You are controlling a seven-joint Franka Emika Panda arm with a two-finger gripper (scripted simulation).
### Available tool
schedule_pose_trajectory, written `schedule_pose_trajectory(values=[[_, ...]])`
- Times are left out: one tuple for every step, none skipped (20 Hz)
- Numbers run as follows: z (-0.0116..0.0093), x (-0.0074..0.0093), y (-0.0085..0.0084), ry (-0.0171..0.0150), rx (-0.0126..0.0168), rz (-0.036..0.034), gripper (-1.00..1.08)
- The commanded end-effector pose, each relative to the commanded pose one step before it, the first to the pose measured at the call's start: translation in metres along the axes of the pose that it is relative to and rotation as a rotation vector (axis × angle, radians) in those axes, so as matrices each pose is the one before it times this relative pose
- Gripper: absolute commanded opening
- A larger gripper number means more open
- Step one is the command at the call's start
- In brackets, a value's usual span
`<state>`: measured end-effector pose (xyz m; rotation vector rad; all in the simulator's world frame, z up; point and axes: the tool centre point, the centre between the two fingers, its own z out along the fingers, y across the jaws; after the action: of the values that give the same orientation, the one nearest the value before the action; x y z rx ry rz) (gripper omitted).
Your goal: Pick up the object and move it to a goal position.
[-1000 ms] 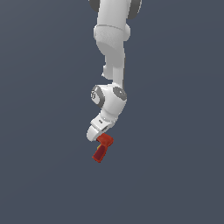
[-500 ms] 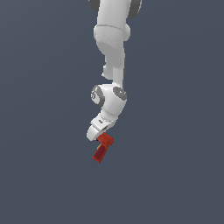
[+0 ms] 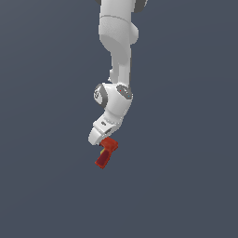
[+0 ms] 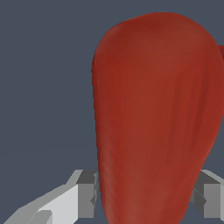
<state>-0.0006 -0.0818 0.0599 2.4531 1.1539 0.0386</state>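
Gripper (image 3: pixel 103 139) clamped on red drill (image 3: pixel 106 153), fingers (image 4: pixel 83 192) flush against both sides. Drill hangs below the wrist, shifted slightly over the last second; we judge transport under way.

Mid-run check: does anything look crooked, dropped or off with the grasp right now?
Nothing stands out. The small red pistol-shaped power drill hangs tilted below the white gripper, its handle pointing down toward the exterior view's left. In the wrist view its red body sits between both fingers, apparently clamped.
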Motion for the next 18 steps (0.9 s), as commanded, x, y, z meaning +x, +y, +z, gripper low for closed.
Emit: schedule_pose_trajectory(values=[[-0.01337,-0.00812,0.00830,0.00320,-0.00406,0.00195,-1.00],[-0.00541,-0.00420,0.00283,0.00000,0.00000,0.00000,-1.00],[-0.00581,-0.00451,0.00305,0.00000,0.00000,0.00000,-1.00],[-0.00622,-0.00455,0.00311,0.00007,0.00003,-0.00048,-1.00],[-0.00660,-0.00510,0.00346,0.00000,0.00000,0.00000,-1.00],[-0.00695,-0.00536,0.00365,0.00000,0.00000,0.00000,-1.00],[-0.00726,-0.00535,0.00368,0.00009,0.00011,-0.00047,-1.00],[-0.00761,-0.00584,0.00399,0.00000,0.00000,0.00000,-1.00],[-0.00774,-0.00572,0.00395,0.00014,0.00019,-0.00043,-1.00],[-0.00791,-0.00602,0.00414,0.00000,0.00000,0.00000,-1.00],[-0.00793,-0.00589,0.00409,0.00021,0.00027,-0.00035,-1.00],[-0.00815,-0.00616,0.00425,0.00000,0.00000,0.00000,-1.00],[-0.00815,-0.00603,0.00422,0.00039,0.00044,-0.00036,-1.00],[-0.00845,-0.00633,0.00439,0.00000,0.00000,0.00000,-1.00],[-0.00852,-0.00634,0.00443,0.00032,0.00032,-0.00017,-1.00],[-0.00872,-0.00646,0.00453,0.00034,0.00032,-0.00015,-1.00],[-0.00891,-0.00659,0.00463,0.00035,0.00032,-0.00012,-1.00],[-0.00897,-0.00662,0.00467,0.00037,0.00031,-0.00010,-1.00]])
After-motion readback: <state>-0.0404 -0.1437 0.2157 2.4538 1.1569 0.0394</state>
